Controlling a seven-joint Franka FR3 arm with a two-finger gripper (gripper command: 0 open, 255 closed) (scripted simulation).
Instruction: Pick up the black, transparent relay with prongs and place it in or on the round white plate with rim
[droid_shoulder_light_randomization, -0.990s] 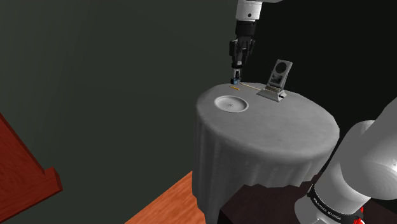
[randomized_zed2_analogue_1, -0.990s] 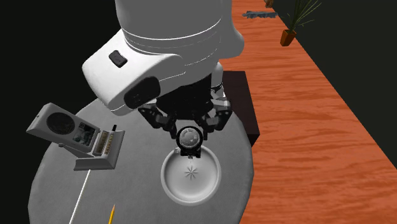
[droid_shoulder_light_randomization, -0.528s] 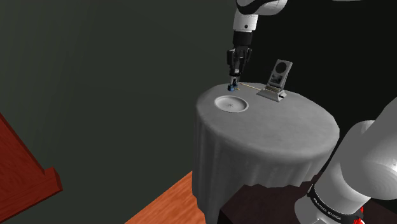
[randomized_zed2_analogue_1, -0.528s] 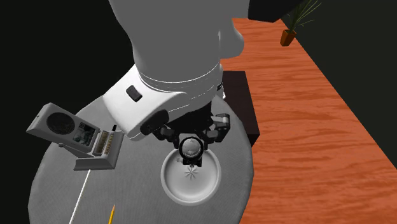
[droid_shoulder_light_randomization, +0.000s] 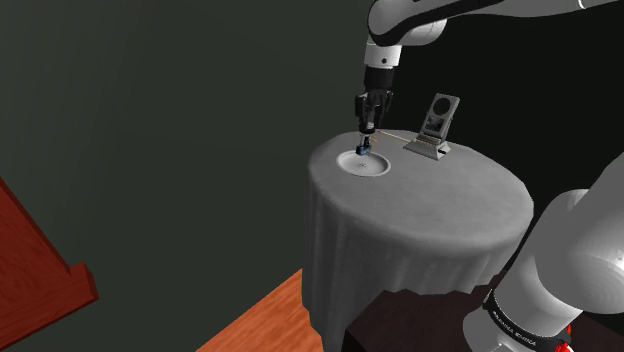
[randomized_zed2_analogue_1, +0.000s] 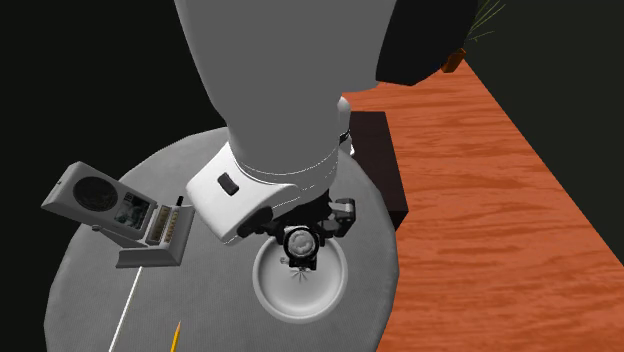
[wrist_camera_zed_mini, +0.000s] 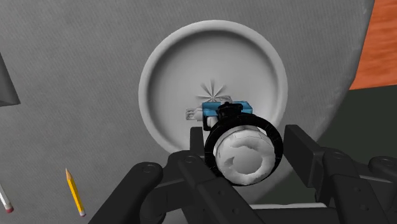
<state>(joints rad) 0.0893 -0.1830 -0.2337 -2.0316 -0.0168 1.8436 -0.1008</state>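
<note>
The relay (wrist_camera_zed_mini: 245, 149) has a blue base with prongs, a black ring and a pale round cap. In the shoulder view the relay (droid_shoulder_light_randomization: 362, 151) hangs over the round white plate (droid_shoulder_light_randomization: 378, 166), held in my gripper (droid_shoulder_light_randomization: 368, 125). My gripper (wrist_camera_zed_mini: 248, 143) is closed on the relay: its fingers clasp it from either side. The blue base hangs above the plate (wrist_camera_zed_mini: 159, 76). In the second exterior view the gripper (randomized_zed2_analogue_1: 305, 225) hangs over the far part of the plate (randomized_zed2_analogue_1: 270, 290), and the relay (randomized_zed2_analogue_1: 300, 243) shows as a round cap.
A round table under a grey cloth (droid_shoulder_light_randomization: 440, 200) carries the plate near its edge. A grey flip-open device with a round grille (randomized_zed2_analogue_1: 120, 215) stands beside the plate. A yellow pencil (wrist_camera_zed_mini: 74, 191) and a thin white stick (randomized_zed2_analogue_1: 125, 310) lie nearby. Orange wooden floor (randomized_zed2_analogue_1: 480, 180) lies below.
The arm lowered the relay over the plate. The fingers stayed closed, and the relay is still held between the fingertips over the plate.
</note>
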